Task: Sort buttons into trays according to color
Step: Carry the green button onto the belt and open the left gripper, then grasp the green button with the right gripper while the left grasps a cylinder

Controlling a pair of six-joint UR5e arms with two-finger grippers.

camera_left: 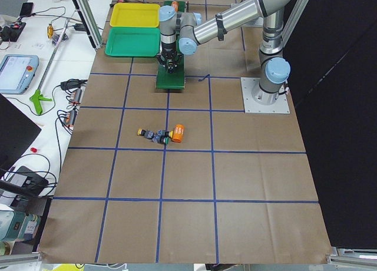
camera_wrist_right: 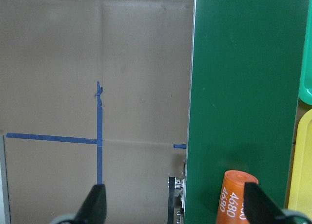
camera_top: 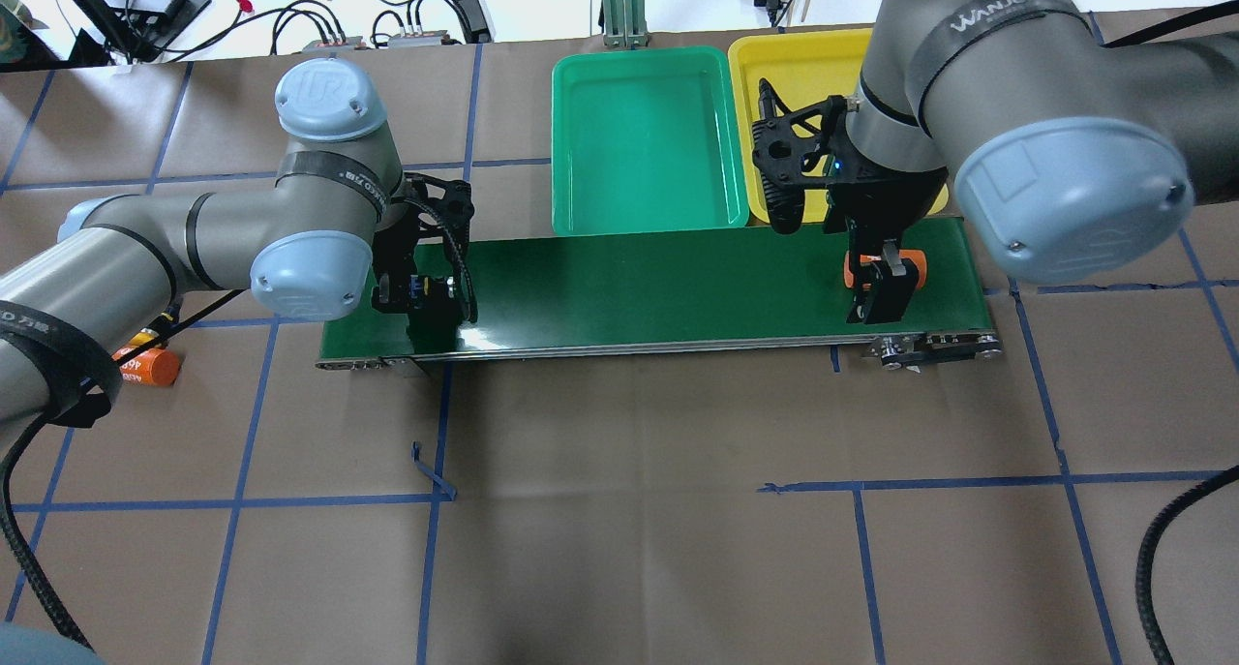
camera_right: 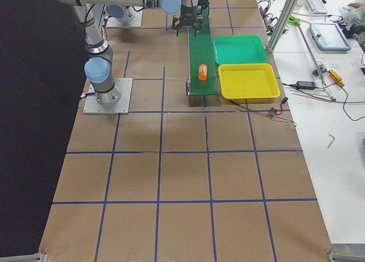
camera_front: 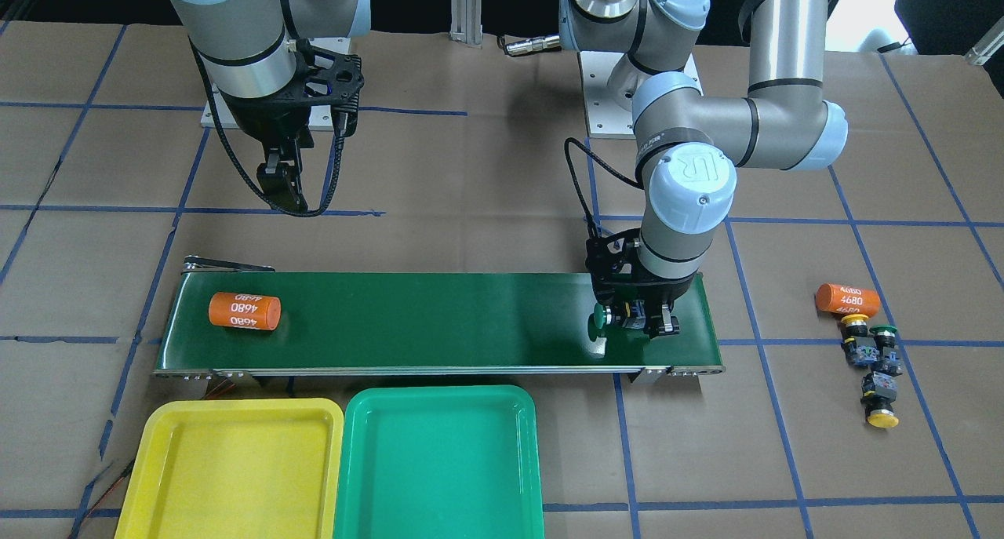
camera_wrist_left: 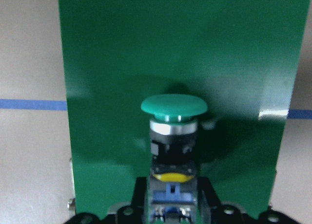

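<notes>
Yellow tray [camera_top: 786,57] partly behind right arm [camera_top: 968,75], orange cylinder [camera_wrist_right: 234,198] cut by frame edge, distant buttons [camera_left: 152,134] tiny

**Cam layout: 4 fixed, 2 wrist**

Front-facing: high over one long side of the table [camera_front: 486,170], steep down, green tray [camera_front: 439,460] and yellow tray [camera_front: 235,476] nearest the lens. Overhead: opposite side, forward and down, so both trays sit beyond the belt [camera_top: 658,287]. Both views cover the full belt. Side cams: high at each table end, far off, near part of tape grid in frame. Left wrist: very close above the belt, green-capped button [camera_wrist_left: 174,107] at centre. Right wrist: higher, over the belt edge, catches the orange cylinder [camera_wrist_right: 234,202] that front-facing also shows.
</notes>
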